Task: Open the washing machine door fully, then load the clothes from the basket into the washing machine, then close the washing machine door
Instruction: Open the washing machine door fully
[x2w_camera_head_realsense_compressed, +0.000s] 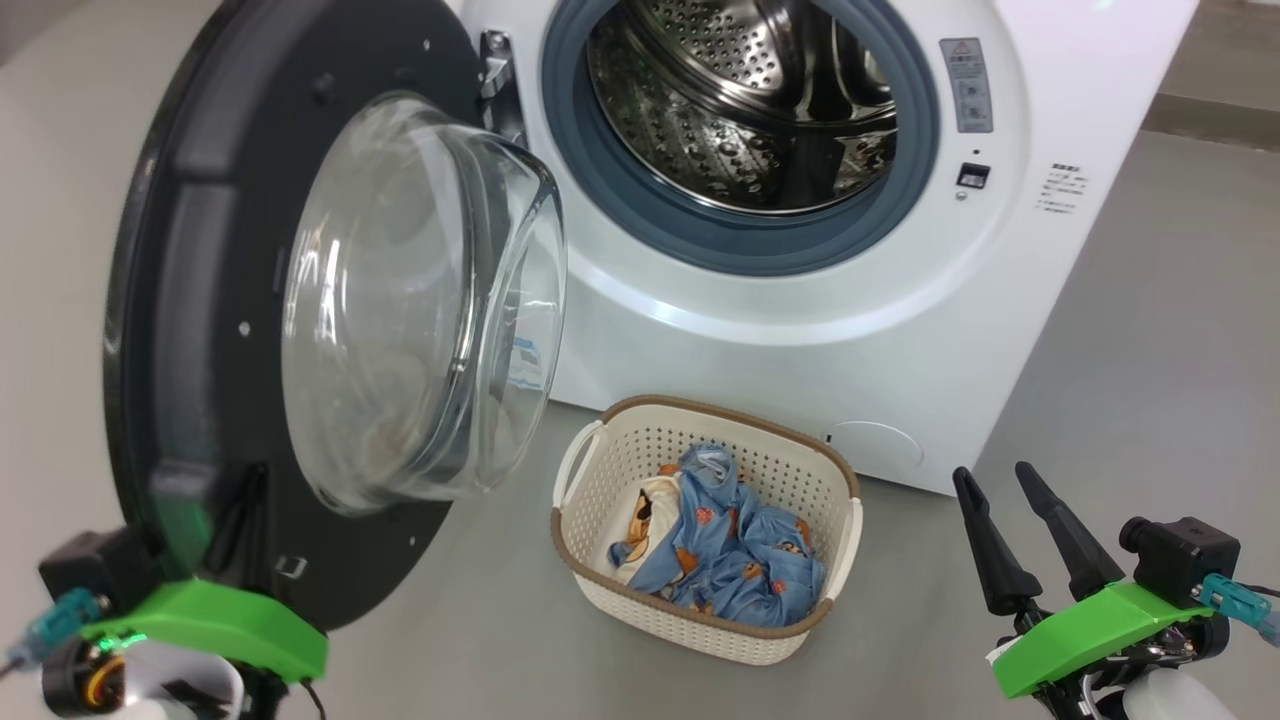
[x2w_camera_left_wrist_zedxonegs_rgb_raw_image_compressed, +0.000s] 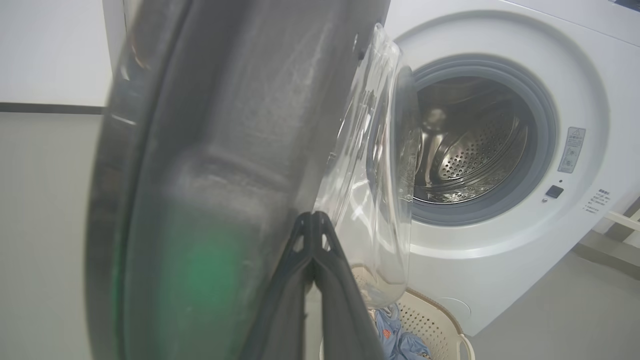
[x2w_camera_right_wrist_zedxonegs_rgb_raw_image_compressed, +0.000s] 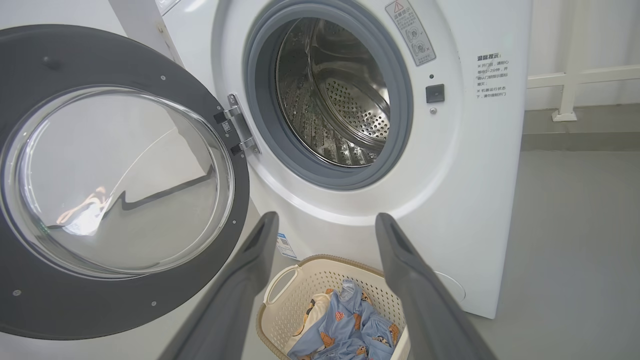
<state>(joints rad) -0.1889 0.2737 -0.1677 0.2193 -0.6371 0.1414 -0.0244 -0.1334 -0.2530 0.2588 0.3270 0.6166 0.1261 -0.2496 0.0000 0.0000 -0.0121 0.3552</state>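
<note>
We find the washing machine door (x2w_camera_head_realsense_compressed: 200, 250) swung open beside the washing machine (x2w_camera_head_realsense_compressed: 800, 330). The clothes (x2w_camera_head_realsense_compressed: 745, 550) (blue and cream) lie in the basket (x2w_camera_head_realsense_compressed: 700, 628) below. Our left pincer (x2w_camera_left_wrist_zedxonegs_rgb_raw_image_compressed: 313, 217), pressed together, meets the door's rim; the right pincer (x2w_camera_head_realsense_compressed: 995, 478) hangs spread.

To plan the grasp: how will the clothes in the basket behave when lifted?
The clothes lie crumpled in folds, so they are probably floppy and will drape. They look thin, so likely light. Pieces overlap, so one may drag another out of the basket.
</note>
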